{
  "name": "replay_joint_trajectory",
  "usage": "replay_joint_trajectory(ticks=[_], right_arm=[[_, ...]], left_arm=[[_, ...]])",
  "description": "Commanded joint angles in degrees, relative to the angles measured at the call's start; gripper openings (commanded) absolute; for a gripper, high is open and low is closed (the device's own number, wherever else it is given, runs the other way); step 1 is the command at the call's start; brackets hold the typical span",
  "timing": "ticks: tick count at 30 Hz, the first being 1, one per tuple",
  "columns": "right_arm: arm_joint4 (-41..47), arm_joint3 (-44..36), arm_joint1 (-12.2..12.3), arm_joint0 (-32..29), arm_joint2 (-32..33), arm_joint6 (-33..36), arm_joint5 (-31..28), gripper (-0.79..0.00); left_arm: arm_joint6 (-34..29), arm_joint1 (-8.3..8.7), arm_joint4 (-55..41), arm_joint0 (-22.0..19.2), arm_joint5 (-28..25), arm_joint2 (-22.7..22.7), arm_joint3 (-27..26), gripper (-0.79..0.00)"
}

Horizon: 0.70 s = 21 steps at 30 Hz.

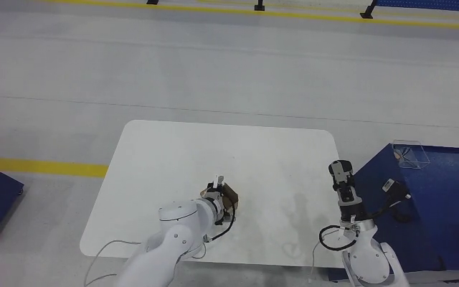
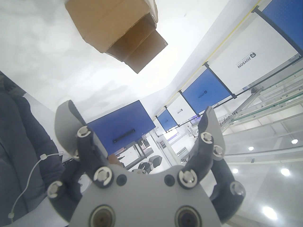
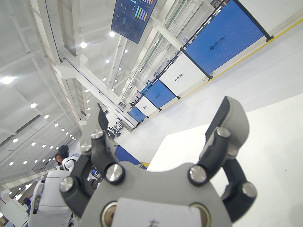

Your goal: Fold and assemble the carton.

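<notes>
Carton (image 2: 106,17) of corrugated brown cardboard, end flaps open.

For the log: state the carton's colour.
Plain brown cardboard, no pattern; the carton shows best in the left wrist view.

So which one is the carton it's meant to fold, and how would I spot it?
Find the big white table in the middle of the pale floor. Near the middle of the table, just beside the left arm's open tool, lies the carton. It is the only brown thing on the white top: a small cardboard box with one end open.
</notes>
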Motion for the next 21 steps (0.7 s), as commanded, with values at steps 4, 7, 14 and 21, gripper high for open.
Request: replay_joint_trajectory(ticks=[4, 7, 14, 21], right_arm=[[0.0, 0.0, 0.0, 0.0, 0.0, 0.0, 0.0, 0.000], [0.0, 0.0, 0.0, 0.0, 0.0, 0.0, 0.0, 0.000], [-25.7, -0.7, -0.5, 5.6, -9.1, 5.0, 16.1, 0.000], [-46.2, 6.1, -1.4, 13.9, -20.2, 12.1, 25.9, 0.000]], left_arm=[[-0.1, 0.00, 0.0, 0.0, 0.0, 0.0, 0.0, 0.000], [-0.1, 0.00, 0.0, 0.0, 0.0, 0.0, 0.0, 0.000], [-6.8, 4.21, 42.4, 3.6, 12.0, 4.9, -7.9, 0.000], [-15.5, 8.57, 63.5, 10.8, 17.6, 5.6, -6.3, 0.000]])
